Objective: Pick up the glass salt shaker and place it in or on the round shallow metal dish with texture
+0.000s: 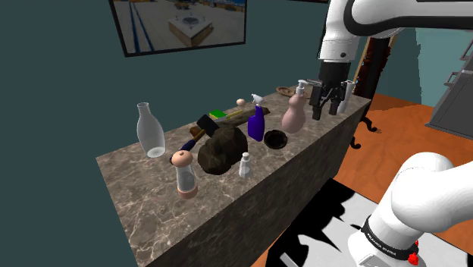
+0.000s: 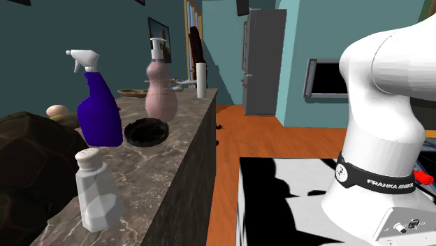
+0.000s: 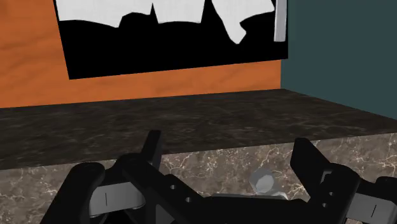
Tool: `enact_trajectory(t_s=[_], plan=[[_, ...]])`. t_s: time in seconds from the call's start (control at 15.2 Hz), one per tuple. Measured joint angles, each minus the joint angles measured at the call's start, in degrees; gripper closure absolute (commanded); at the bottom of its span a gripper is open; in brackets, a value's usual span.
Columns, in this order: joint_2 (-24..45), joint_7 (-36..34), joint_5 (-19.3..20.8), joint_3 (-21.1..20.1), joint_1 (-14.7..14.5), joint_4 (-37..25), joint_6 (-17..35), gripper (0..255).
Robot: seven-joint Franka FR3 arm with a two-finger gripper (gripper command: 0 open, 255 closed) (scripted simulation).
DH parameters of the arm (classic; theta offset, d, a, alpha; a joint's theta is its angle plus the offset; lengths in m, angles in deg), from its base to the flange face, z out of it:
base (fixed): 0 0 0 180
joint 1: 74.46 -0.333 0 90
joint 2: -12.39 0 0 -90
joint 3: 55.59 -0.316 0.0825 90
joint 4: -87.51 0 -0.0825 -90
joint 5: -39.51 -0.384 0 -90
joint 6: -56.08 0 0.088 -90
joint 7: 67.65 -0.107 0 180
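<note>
a marbled worktop point(image 1: 129, 173) is seen, with a dark lump point(image 1: 222, 150) laid on it. the gripper point(image 1: 325, 111) is held above the far end beside a pink pump bottle point(image 1: 294, 115), its fingers spread apart with nothing between them. the dark round dish point(image 1: 275, 139) is set by a blue spray bottle point(image 1: 257, 121). the small pale salt shaker point(image 1: 245, 164) is stood upright just beside the lump, apart from the dish.

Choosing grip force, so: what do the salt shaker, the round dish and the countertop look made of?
The salt shaker: pale grey faceted body, drawn plain, so it could be frosted glass or plastic. The round dish: matt black, rough-looking, no metallic shine, so its material stays open. The countertop: brown-grey stone, likely marble, judging by its pale veins.
</note>
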Motion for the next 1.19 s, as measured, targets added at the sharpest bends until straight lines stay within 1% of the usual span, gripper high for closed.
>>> enact_trajectory(t_s=[0.07,0.13,0.26,0.4,0.73,0.86,0.99,1.19], plan=[[0.0,0.0,0.0,0.0,0.0,0.0,0.0,0],[-0.2,-0.1,-0.2,-0.3,-0.1,0.9,1.1,0],[0.0,-0.3,-0.9,-1.1,-0.7,3.6,5.4,0],[0.1,-0.1,-1.4,-1.8,-1.2,6.7,10.5,0],[4.0,-0.2,-3.3,-4.3,-3.1,12.0,24.6,0],[6.6,-0.1,-3.9,-5.2,-3.8,13.1,30.2,0],[8.7,0.1,-4.6,-6.1,-4.5,15.5,36.5,0],[13.0,-0.1,-5.5,-7.8,-5.7,16.3,44.8,0]])
